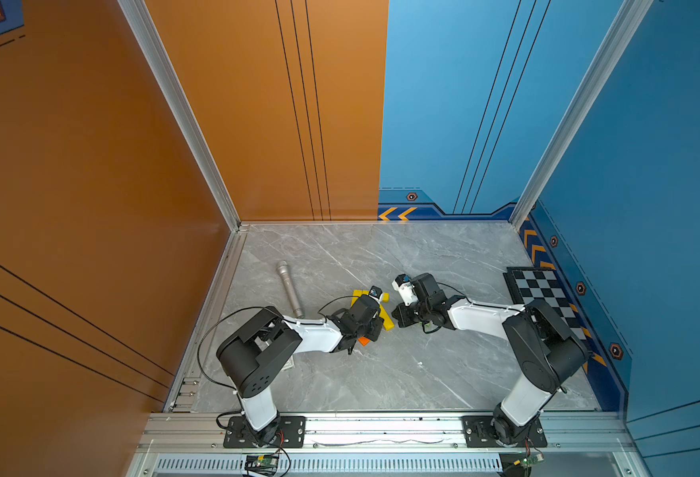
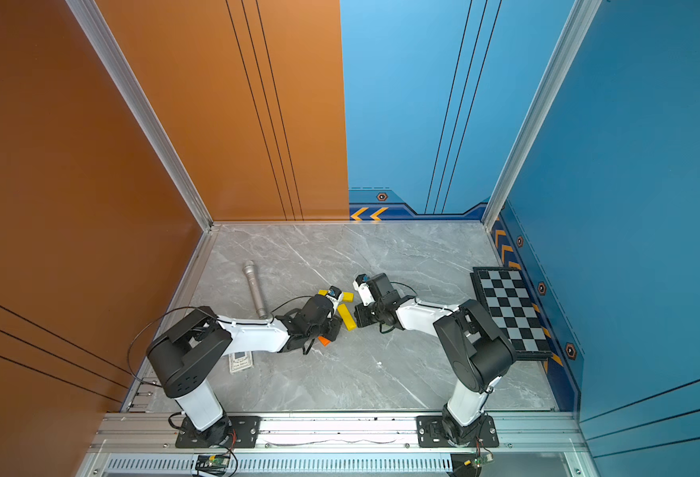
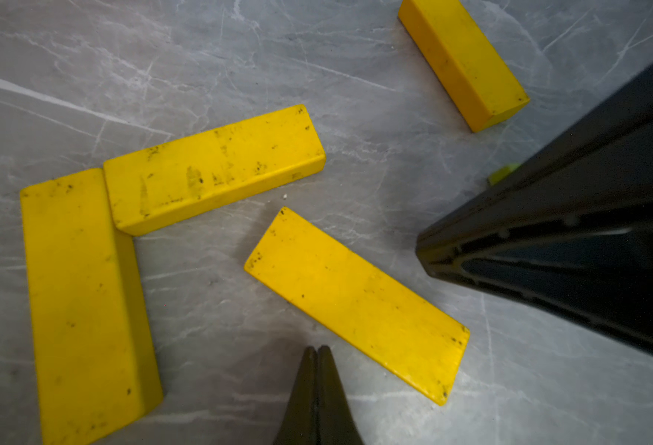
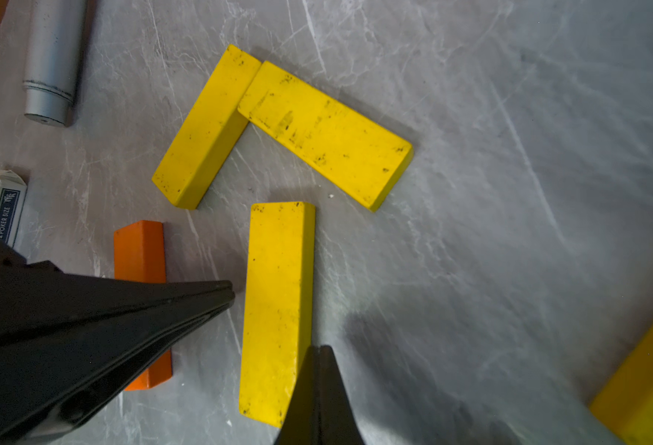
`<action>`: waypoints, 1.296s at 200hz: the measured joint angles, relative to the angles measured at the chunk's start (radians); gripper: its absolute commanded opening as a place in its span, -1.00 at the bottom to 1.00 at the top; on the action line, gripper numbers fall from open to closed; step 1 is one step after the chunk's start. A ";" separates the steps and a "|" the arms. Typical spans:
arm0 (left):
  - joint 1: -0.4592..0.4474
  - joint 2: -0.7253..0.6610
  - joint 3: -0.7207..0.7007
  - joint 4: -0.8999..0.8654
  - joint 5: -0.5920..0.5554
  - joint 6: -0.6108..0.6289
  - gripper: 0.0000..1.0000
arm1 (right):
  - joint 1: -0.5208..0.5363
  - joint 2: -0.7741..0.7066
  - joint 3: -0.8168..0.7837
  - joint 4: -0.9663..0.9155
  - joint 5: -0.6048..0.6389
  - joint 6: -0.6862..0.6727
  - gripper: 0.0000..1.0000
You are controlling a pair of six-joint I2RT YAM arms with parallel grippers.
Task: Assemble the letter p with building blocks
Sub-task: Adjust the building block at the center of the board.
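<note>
Both grippers are pressed together and hold nothing. They flank a loose yellow bar [image 1: 387,322] lying flat near the middle of the table [image 1: 381,384]. The left gripper [image 3: 317,348] sits at the bar's 9 o'clock, its tips just beside one long edge. The right gripper [image 4: 319,347] is at 3 o'clock with its tips over the opposite edge; I cannot tell whether it touches.

At 11 o'clock from the loose bar, a second yellow bar [image 4: 205,127] and a third yellow bar [image 4: 325,131] form an L. The third's end butts the second's side, and neither touches the loose bar. The orange bar [image 4: 140,250] lies at 8 o'clock, partly under the left gripper.

A fourth yellow bar [image 3: 463,65] lies well apart from the L, beyond the right gripper. Only a sliver of the green bar [image 3: 504,173] peeks out beside that gripper.

The cylinder [image 1: 290,289] lies at 10 o'clock from the bars. The board [image 1: 546,297] is at 3 o'clock by the wall, and the card box [image 2: 241,362] is at 8 o'clock, beside the left arm
</note>
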 measured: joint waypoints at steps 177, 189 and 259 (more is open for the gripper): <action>0.010 0.029 0.036 -0.029 -0.058 -0.008 -0.99 | 0.037 0.037 0.000 -0.003 -0.008 -0.007 -1.00; 0.010 0.032 0.042 -0.031 -0.058 -0.008 -0.98 | 0.039 0.037 0.000 -0.003 -0.008 -0.008 -1.00; 0.010 0.059 0.063 -0.031 -0.054 -0.008 -0.92 | 0.042 0.038 0.000 -0.003 -0.027 -0.016 -1.00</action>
